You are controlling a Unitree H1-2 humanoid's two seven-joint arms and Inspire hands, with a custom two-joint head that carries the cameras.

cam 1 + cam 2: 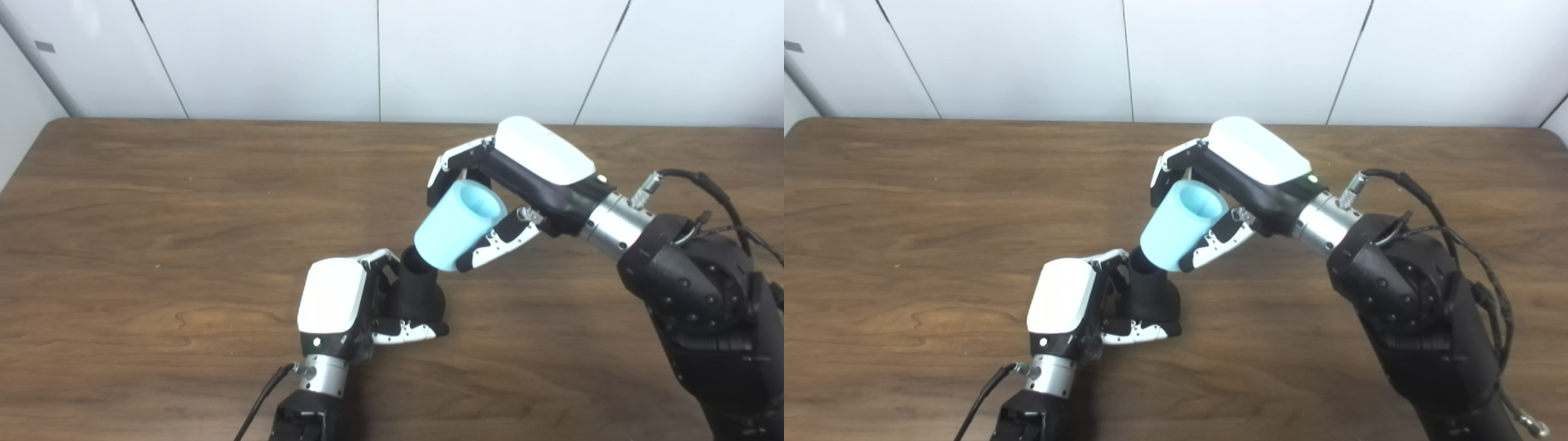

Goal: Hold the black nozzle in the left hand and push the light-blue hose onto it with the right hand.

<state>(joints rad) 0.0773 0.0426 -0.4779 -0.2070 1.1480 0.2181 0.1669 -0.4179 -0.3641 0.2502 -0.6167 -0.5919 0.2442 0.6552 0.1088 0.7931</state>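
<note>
While the left hand (343, 306) clasps the nozzle (419, 294) low on the worktop (153, 245), mouth tilted up and rightward, presumably to brace it for mating, the right hand (520, 184) beyond grips the hose (456, 226) slanted down. The hose's lower end meets the nozzle's mouth; seating appears not yet begun.

A plain lab or test room: bare wooden table (184, 233) before blank white wall panels (275, 55).
</note>
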